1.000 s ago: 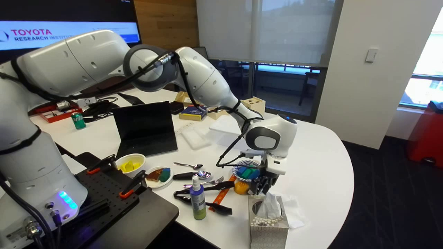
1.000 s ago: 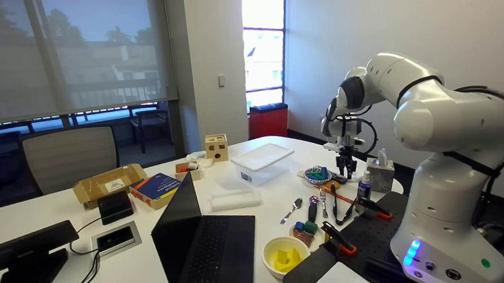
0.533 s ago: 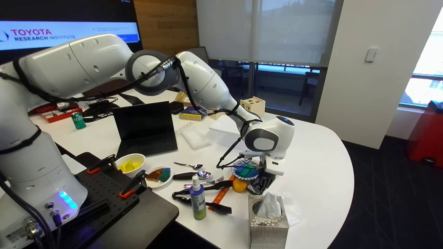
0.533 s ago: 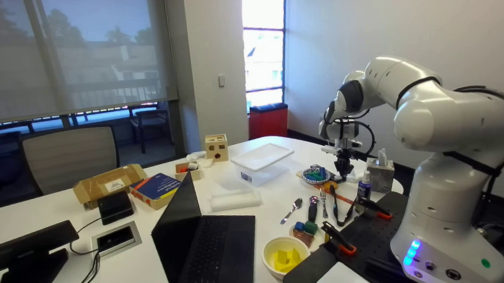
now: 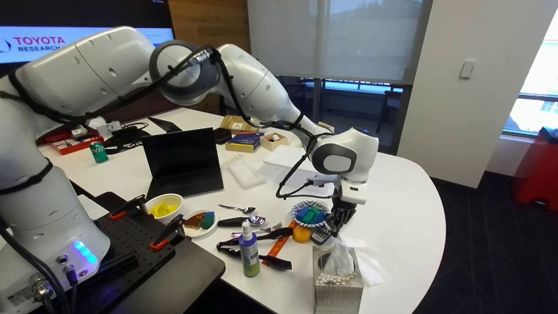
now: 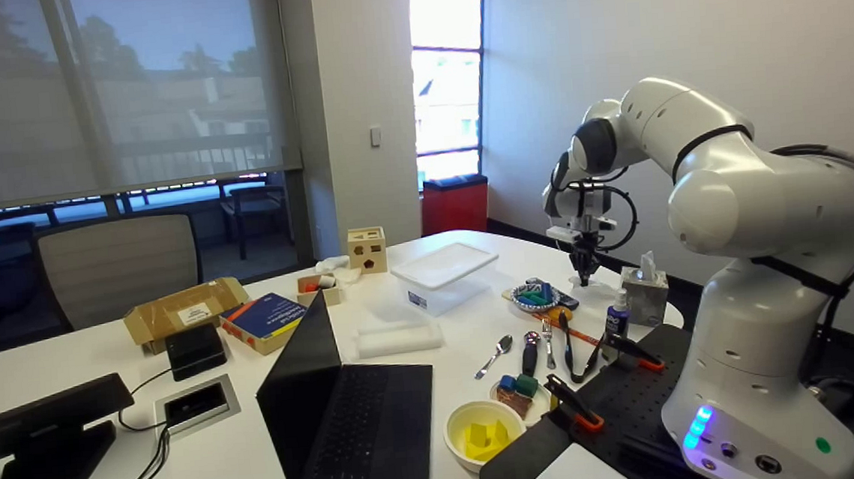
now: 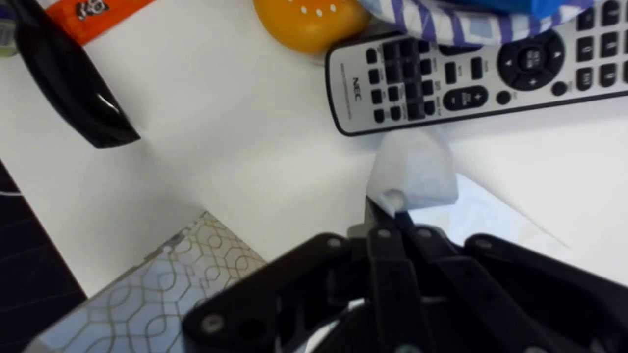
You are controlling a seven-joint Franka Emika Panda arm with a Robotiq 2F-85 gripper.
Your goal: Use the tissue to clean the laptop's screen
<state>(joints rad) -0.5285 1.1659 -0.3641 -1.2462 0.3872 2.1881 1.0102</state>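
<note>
The laptop stands unfolded, its black screen (image 5: 181, 150) facing the robot's side; that screen (image 6: 303, 383) is seen edge-on in an exterior view. A white tissue (image 7: 414, 169) is pinched at one spot by my gripper (image 7: 396, 212), whose fingertips meet on it. The rest of the tissue (image 5: 366, 266) trails down onto the tabletop behind the tissue box. In both exterior views my gripper (image 5: 335, 231) hangs just over the table, far from the laptop. Another tissue (image 5: 340, 260) pokes out of the patterned box.
The tissue box (image 5: 339, 292) stands close beside my gripper. Nearby are a remote (image 7: 476, 73), a patterned bowl (image 5: 308, 214), an orange object (image 5: 301, 234), black tongs (image 5: 274, 262) and a spray bottle (image 5: 250, 255). A lidded plastic bin (image 6: 445, 279) lies toward the laptop.
My gripper's jaws have come together on the tissue. After dipping slightly, the arm has risen, pulling part of the tissue up off the table.
</note>
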